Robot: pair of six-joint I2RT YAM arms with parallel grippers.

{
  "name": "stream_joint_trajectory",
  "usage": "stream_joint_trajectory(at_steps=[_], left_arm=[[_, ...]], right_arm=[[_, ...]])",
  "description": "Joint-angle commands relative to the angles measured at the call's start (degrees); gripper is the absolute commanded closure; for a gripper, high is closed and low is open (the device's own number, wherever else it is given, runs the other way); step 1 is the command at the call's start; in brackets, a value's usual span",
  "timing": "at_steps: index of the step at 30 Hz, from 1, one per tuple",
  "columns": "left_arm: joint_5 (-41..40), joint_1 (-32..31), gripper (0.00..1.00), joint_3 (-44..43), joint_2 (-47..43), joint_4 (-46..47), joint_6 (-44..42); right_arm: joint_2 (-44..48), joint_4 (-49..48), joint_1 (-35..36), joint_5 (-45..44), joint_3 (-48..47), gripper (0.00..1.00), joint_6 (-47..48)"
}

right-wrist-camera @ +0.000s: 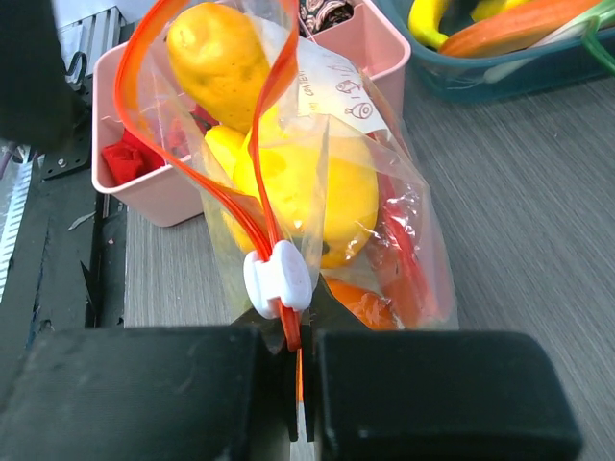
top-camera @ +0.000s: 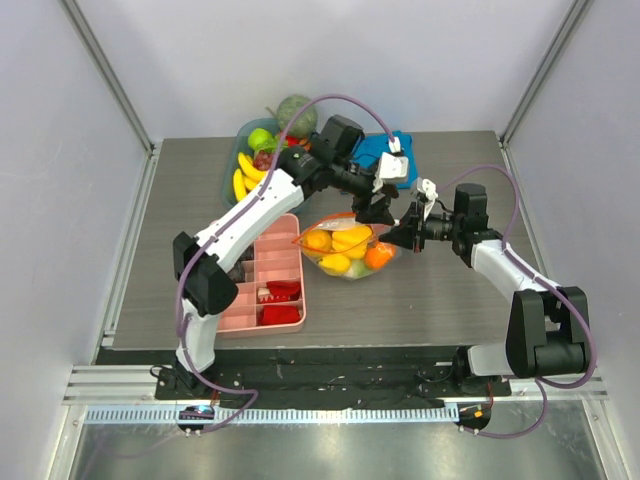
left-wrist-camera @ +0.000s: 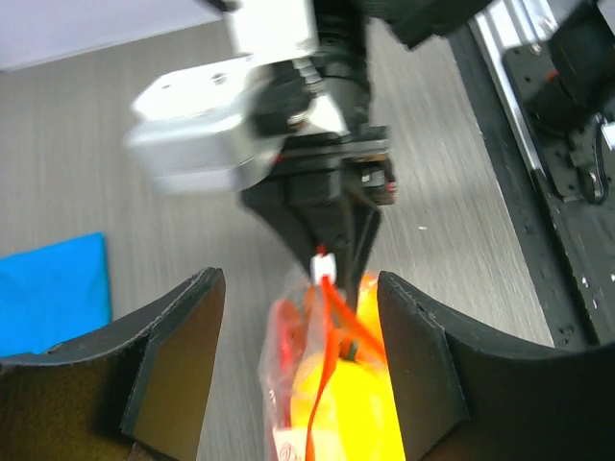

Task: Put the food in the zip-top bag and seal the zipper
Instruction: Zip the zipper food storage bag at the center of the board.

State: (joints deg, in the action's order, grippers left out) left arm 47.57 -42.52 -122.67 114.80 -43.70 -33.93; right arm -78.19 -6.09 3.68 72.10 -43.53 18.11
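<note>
On the table seen from above, the bag (top-camera: pixel 345 270) lies in the middle holding yellow and orange fruit (top-camera: pixel 345 240). Beside it a pink tray (top-camera: pixel 275 255) holds red pieces, and a teal bin (top-camera: pixel 229 170) at the back holds bananas and greens.

From the left wrist, the left gripper (left-wrist-camera: pixel 298 355) stands apart, with the bag between its fingers (left-wrist-camera: pixel 178 365) (neither visibly touching it).

From the right wrist, the right gripper (right-wrist-camera: pixel 306 355) is pinched on the zipper (right-wrist-camera: pixel 117 91) just below its white slider (right-wrist-camera: pixel 277 279). Print on the bag is too small to read.
</note>
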Motion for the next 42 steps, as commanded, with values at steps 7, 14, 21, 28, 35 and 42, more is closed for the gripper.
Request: stream_joint_trajectory(at_steps=[7, 14, 21, 28, 35, 42], left_arm=[[-3.09, -2.21, 0.40, -3.36, 3.67, -5.61, -4.48], [-3.45, -2.48, 0.48, -3.45, 4.81, -3.15, 0.79], [-3.89, -3.44, 0.52, -2.92, 5.17, -1.57, 3.96], [-4.50, -3.62, 0.87, -2.92, 5.34, -2.26, 3.88], [-5.38, -1.43, 0.97, -0.56, 3.50, -6.65, 2.12], [-6.70, 0.24, 0.96, 1.91, 2.01, -9.03, 1.24]], right_arm=[[1.38, -0.06, 0.18, -0.99, -1.74, 0.99, 1.23], [1.99, -1.91, 0.62, -2.05, -1.56, 0.99, -1.49], [1.47, -3.75, 1.24, -2.84, -1.47, 0.99, -3.25], [1.55, -4.46, 1.24, -2.93, -1.47, 0.99, -4.22], [1.81, -5.24, 0.45, -3.01, -0.86, 0.99, -5.62], [2.43, -8.76, -0.52, -3.45, 0.63, 0.99, -9.14]])
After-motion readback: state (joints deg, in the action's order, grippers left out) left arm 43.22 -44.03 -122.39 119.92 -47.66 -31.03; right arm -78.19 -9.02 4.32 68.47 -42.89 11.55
